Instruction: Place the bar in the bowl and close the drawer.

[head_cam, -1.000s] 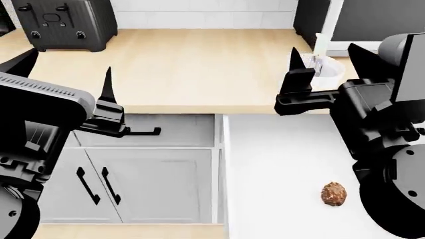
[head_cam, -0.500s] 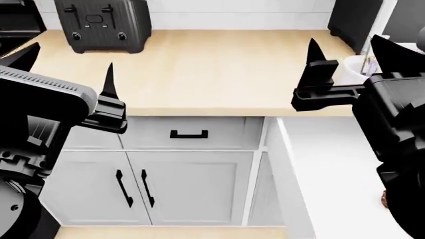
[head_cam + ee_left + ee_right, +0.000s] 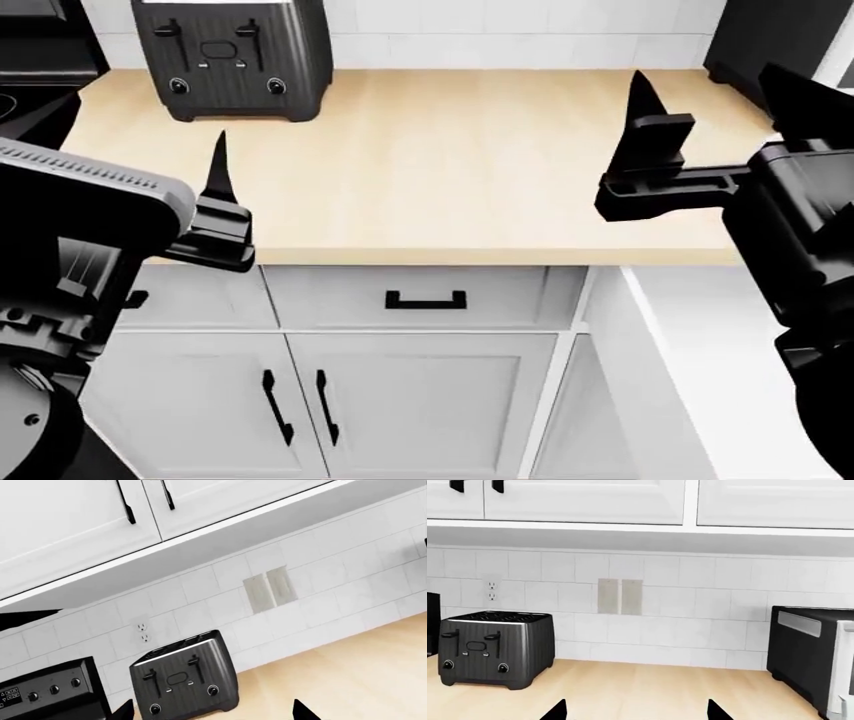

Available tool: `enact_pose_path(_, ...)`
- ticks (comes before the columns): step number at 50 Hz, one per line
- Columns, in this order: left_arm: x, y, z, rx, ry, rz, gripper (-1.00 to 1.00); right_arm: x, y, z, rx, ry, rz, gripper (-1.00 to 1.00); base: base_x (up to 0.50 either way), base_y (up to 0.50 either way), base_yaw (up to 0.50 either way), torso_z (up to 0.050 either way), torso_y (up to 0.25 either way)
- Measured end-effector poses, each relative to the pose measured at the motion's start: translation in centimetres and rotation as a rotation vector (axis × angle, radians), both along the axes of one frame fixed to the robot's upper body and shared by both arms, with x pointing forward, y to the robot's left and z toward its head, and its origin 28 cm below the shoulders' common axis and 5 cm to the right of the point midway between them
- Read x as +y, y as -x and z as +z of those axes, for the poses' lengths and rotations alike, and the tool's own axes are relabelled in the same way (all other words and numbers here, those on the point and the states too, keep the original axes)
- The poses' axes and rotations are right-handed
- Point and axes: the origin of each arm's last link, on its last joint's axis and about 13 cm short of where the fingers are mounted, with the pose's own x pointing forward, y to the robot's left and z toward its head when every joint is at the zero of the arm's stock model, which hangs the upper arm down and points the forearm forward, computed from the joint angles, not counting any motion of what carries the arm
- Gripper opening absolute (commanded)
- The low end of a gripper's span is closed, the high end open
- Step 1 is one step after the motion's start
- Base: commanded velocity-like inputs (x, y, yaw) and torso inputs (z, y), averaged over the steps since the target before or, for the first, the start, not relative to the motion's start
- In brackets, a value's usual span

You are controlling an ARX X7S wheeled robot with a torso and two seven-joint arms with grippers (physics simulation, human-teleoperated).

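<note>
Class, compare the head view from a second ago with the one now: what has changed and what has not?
The view swung left: the toaster and small drawer handle slid rightward, the bowl, bar and brown ball left the picture. The open drawer is now only partly visible. Both pincers, left and right, stayed open and empty.

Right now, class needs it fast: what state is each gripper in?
Left gripper: open, black fingers spread, holding nothing.
Right gripper: open, black fingers spread, holding nothing.
</note>
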Motion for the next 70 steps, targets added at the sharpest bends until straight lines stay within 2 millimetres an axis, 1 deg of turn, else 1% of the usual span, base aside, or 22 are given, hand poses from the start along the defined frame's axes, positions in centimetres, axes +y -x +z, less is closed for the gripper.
enact_pose_path(8,0.0,0.0,0.0,0.001,-0.001,0.001,1.0,0.0,-0.1,-0.2,0.013,-0.009,-0.011,1.0,0.0,0.0,-0.13,0.0,0.0)
enact_pose_path(33,-0.1,-0.2,0.6,-0.011,-0.012,-0.002,1.0,-0.2,0.2,-0.6,0.019,-0.035,-0.017,1.0,0.0,0.0,-0.5,0.0,0.0)
enact_pose_path(56,-0.5,-1.3,2.6,-0.05,-0.052,-0.02,1.0,-1.0,0.2,-1.6,0.02,-0.067,-0.05,1.0,0.0,0.0,-0.5,0.0,0.0)
enact_pose_path(70,-0.6,-1.6,3.1,-0.062,-0.06,-0.021,1.0,-1.3,0.3,-1.9,0.021,-0.076,-0.066,1.0,0.0,0.0,-0.5,0.0,0.0)
